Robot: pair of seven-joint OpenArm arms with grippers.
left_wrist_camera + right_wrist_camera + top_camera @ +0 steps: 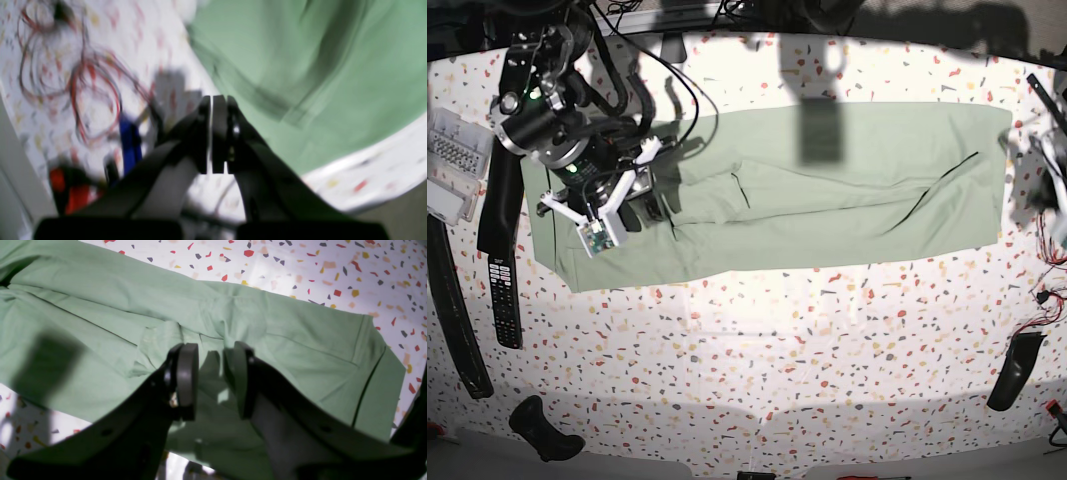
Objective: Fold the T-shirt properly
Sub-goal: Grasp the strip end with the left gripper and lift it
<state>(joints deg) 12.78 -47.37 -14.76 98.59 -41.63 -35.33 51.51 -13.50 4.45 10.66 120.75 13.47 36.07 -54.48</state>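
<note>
The T-shirt (827,190) lies spread in a long folded band across the speckled tabletop (757,350). The right tool (210,380) hangs high above the cloth, jaws parted with nothing between them. The left tool (213,133) is closed and empty, beside the shirt's edge, with red wires (83,83) on its other side.

Left wrist view is blurred; red wires (83,83) beside the T-shirt (317,66) smear.
</note>
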